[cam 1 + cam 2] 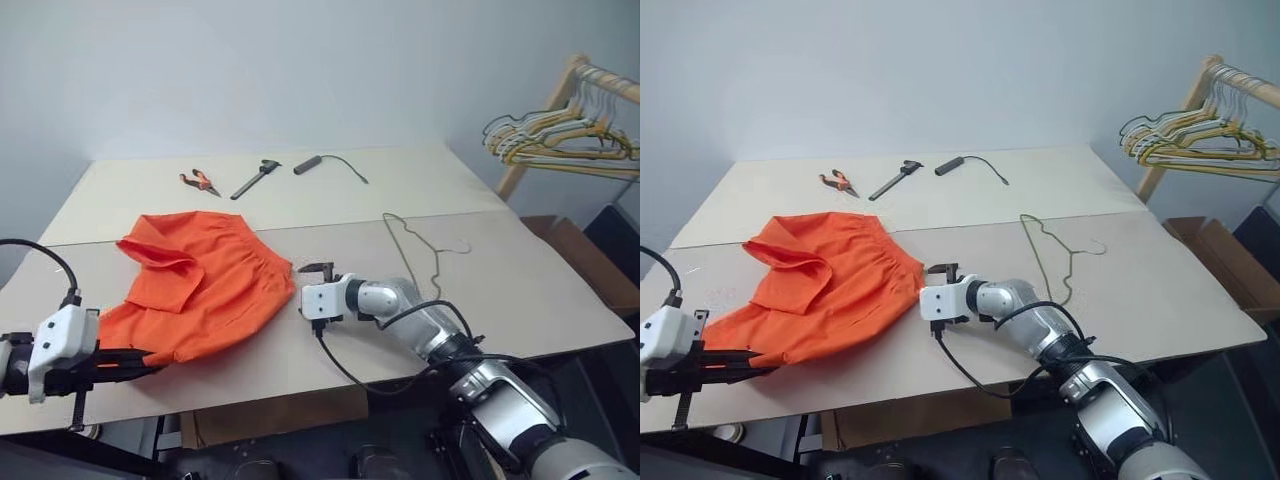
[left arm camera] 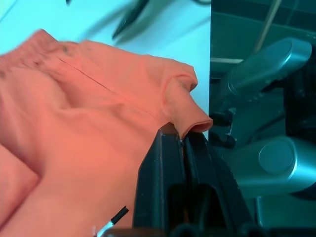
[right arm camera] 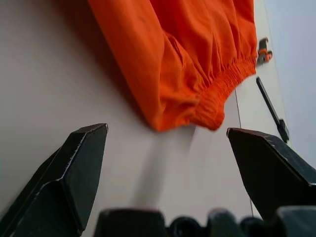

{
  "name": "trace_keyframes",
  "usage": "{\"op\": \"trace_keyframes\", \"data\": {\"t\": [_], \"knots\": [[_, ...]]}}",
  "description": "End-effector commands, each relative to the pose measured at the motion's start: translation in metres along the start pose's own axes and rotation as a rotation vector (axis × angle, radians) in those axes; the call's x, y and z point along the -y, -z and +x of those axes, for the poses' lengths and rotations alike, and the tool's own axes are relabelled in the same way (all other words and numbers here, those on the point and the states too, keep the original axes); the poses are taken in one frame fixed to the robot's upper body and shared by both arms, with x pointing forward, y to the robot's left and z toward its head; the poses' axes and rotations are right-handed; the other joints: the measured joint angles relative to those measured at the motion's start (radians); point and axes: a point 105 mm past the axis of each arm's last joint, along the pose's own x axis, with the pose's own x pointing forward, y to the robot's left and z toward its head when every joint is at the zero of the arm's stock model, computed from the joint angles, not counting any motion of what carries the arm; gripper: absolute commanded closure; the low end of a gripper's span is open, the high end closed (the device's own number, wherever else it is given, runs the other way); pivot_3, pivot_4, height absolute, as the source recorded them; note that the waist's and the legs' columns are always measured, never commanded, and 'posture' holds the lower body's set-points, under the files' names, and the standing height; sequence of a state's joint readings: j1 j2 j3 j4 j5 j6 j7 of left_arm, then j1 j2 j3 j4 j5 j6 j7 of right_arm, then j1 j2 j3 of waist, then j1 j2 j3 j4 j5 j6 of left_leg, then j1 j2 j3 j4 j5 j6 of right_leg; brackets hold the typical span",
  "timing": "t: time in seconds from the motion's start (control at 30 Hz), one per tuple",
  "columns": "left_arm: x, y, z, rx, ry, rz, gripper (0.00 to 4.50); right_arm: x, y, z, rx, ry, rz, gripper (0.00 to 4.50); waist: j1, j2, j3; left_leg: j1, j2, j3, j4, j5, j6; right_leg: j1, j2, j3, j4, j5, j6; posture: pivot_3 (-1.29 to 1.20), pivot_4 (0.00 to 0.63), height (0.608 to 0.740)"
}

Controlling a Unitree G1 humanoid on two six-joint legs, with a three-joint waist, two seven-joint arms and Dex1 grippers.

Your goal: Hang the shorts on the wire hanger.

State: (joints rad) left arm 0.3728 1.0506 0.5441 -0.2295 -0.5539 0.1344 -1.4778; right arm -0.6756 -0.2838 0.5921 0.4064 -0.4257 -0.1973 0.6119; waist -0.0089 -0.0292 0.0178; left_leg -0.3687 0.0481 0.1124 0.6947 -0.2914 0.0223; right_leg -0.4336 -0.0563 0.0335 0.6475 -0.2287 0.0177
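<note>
The bright orange shorts (image 1: 210, 285) lie spread on the left half of the table, with the gathered waistband toward the middle. My left gripper (image 1: 148, 360) is at their near corner, shut on a fold of the hem (image 2: 190, 123), and that corner is lifted a little off the table. Just right of the waistband (image 3: 217, 98), my right gripper (image 3: 167, 129) stands open and low over the table with nothing between its fingers. The thin dark wire hanger (image 1: 425, 262) lies flat on the table right of and behind my right gripper.
Orange-handled pliers (image 1: 200, 182), a black tool (image 1: 255, 178) and a black cylinder with a cord (image 1: 308, 164) lie at the back of the table (image 1: 520, 290). A wooden rack with a bunch of hangers (image 1: 560, 135) stands at the far right, and a cardboard box (image 1: 585, 262) sits below it.
</note>
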Motion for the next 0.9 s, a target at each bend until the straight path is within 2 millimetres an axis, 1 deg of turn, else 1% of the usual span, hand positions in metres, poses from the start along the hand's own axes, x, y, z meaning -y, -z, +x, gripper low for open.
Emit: {"op": "trace_keyframes", "data": {"t": [0.03,0.1,0.17,0.23,0.37,0.47,0.5,0.63,0.73,0.83,0.9], "knots": [[0.001,-0.017,-0.003,0.029,-0.027,0.038,4.47,0.005,-0.018,0.009,0.070,0.010,-0.082,0.00,0.003,0.000,0.000,0.000,0.000,0.000,0.000,0.000,-0.001,0.000,0.000,0.000,0.000,0.000,0.000,0.15,0.000,0.740],[0.002,-0.021,-0.005,0.044,-0.039,0.035,4.47,0.000,-0.025,0.014,0.098,-0.008,-0.094,0.00,0.007,0.001,0.000,0.000,0.001,0.000,0.000,0.001,-0.001,0.000,0.001,0.000,0.000,0.000,-0.001,0.15,0.000,0.740],[0.003,-0.023,-0.006,0.032,-0.039,0.034,4.47,0.001,-0.028,0.020,0.102,0.001,-0.094,0.00,0.010,0.001,0.001,0.001,0.001,0.000,-0.001,0.001,-0.002,0.000,0.001,0.000,0.001,0.000,-0.001,0.15,0.000,0.740],[0.004,-0.023,-0.007,0.025,-0.036,0.030,4.47,0.005,-0.025,0.025,0.076,0.023,-0.113,0.00,0.012,0.002,0.001,0.001,0.001,0.000,-0.001,0.001,-0.002,0.000,0.002,0.000,0.001,-0.001,-0.002,0.15,0.000,0.740],[0.005,-0.023,-0.006,0.024,-0.031,0.022,4.47,0.013,-0.009,0.031,0.007,0.066,-0.123,0.00,0.013,0.002,0.001,0.001,0.001,0.000,-0.001,0.002,-0.004,0.000,0.001,0.000,0.001,-0.001,-0.002,0.15,0.000,0.740],[0.005,-0.024,-0.005,0.026,-0.028,0.021,4.50,0.015,-0.002,0.032,-0.014,0.066,-0.118,0.60,0.016,0.000,0.000,0.001,0.001,0.000,-0.002,0.002,-0.005,-0.001,0.001,-0.001,0.001,-0.001,-0.003,0.14,0.000,0.740],[0.005,-0.024,-0.004,0.026,-0.027,0.020,4.50,0.015,-0.001,0.032,-0.009,0.064,-0.112,0.91,0.016,0.000,0.000,0.001,0.001,0.000,-0.002,0.002,-0.005,-0.001,0.001,-0.001,0.001,-0.001,-0.003,0.14,0.000,0.740],[0.004,-0.023,-0.002,0.026,-0.028,0.018,4.50,0.015,0.002,0.033,-0.013,0.066,-0.127,2.36,0.015,0.000,0.000,0.001,0.001,0.000,-0.002,0.003,-0.006,-0.001,0.002,-0.001,0.001,-0.001,-0.003,0.14,0.000,0.740],[0.003,-0.021,-0.001,0.026,-0.029,0.011,4.50,0.017,0.000,0.034,0.005,0.076,-0.146,3.48,0.013,0.000,0.000,0.001,0.001,0.000,-0.003,0.003,-0.006,-0.002,0.002,-0.001,0.001,-0.001,-0.003,0.14,0.000,0.740],[0.002,-0.019,0.000,0.027,-0.035,0.002,4.50,0.018,-0.001,0.035,0.008,0.081,-0.158,4.46,0.009,0.000,0.000,0.001,0.001,0.000,-0.003,0.003,-0.007,-0.002,0.002,-0.001,0.001,-0.001,-0.004,0.14,0.000,0.740],[-0.001,-0.014,0.001,0.007,-0.053,0.005,4.50,0.022,0.005,0.037,-0.040,0.093,-0.170,4.46,0.007,0.000,0.000,0.001,0.001,0.000,-0.003,0.003,-0.007,-0.002,0.002,-0.001,0.001,-0.001,-0.004,0.13,0.000,0.740]]}}
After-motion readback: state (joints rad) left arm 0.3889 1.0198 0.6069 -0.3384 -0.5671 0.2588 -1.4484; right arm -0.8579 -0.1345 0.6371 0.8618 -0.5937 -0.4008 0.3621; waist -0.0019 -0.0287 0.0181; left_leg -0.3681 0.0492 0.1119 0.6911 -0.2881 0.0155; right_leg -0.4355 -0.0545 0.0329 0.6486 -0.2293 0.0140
